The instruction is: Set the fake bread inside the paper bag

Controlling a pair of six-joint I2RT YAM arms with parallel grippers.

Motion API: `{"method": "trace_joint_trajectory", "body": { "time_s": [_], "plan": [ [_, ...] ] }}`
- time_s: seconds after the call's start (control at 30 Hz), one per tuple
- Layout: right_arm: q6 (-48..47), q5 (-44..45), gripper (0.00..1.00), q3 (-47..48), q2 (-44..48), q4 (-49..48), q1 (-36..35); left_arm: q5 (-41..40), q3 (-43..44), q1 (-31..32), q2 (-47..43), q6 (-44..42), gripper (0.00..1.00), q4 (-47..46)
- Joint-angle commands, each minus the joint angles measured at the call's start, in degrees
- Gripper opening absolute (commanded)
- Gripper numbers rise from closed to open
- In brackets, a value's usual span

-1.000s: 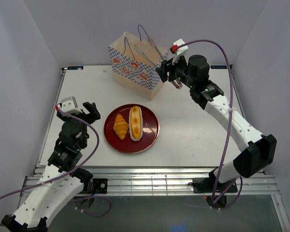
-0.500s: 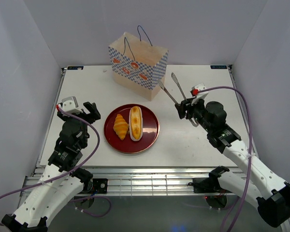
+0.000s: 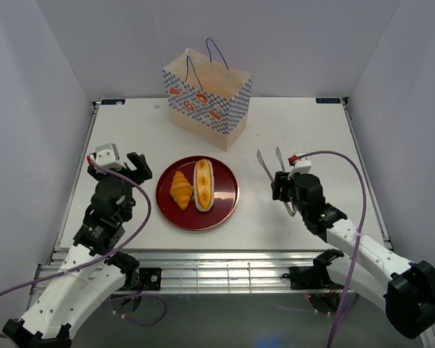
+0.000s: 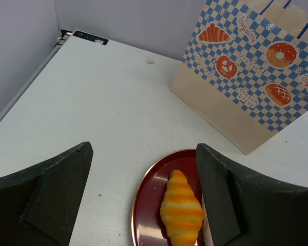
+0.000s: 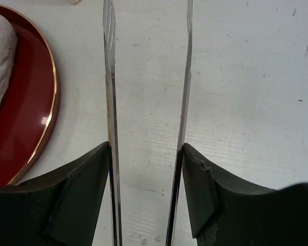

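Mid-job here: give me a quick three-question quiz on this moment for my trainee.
1. True or false: the right claw grips metal tongs.
2. How many pastries lie on the red plate? A) one B) two C) three
3. Fill in: the left claw is ____ (open/shut).

Key: 1 true. 2 B, a croissant and a cream-topped loaf. 3 open, holding nothing.

Paper bag [image 3: 203,109] interior (contents) hidden
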State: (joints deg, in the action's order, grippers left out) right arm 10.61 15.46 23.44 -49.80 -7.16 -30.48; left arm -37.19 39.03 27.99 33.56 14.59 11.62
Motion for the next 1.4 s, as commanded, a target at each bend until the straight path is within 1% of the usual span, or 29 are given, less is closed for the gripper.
{"method": "trace_joint_trajectory", "body": {
  "time_s": [0.0, 0.17, 0.33, 0.47, 0.6, 0.83, 1.37],
  "plan": [
    [3.53, 3.60, 0.63, 0.29, -3.97, -5.50, -0.11, 0.63, -0.18, 0.23, 0.45, -0.44, 0.91, -0.10],
    [5.03, 3.52, 0.63, 0.64, -9.08, -6.99, -0.02, 0.89, -0.18, 0.23, 0.45, -0.44, 0.91, -0.19],
    [3.72, 0.54, 0.63, 2.13, -16.81, -7.43, -0.11, 1.33, -0.09, 0.23, 0.80, -0.44, 0.91, -0.10],
    [3.80, 0.09, 0.63, 3.71, -22.61, -6.20, -0.02, 1.51, -0.09, 0.23, 0.63, -0.35, 0.91, -0.19],
    [4.50, -2.45, 0.64, 4.86, -25.16, -5.50, -0.02, 1.94, -0.09, 0.23, 0.80, -0.35, 0.91, -0.10],
    [5.12, -4.74, 0.68, 5.83, -27.19, -4.27, -0.02, 1.86, -0.09, 0.23, 1.07, -0.35, 0.91, -0.10],
    [4.86, -4.48, 0.74, 5.21, -28.07, -1.10, -0.11, 1.42, -0.18, 0.31, 1.42, -0.44, 0.91, -0.02]
  ]
}}
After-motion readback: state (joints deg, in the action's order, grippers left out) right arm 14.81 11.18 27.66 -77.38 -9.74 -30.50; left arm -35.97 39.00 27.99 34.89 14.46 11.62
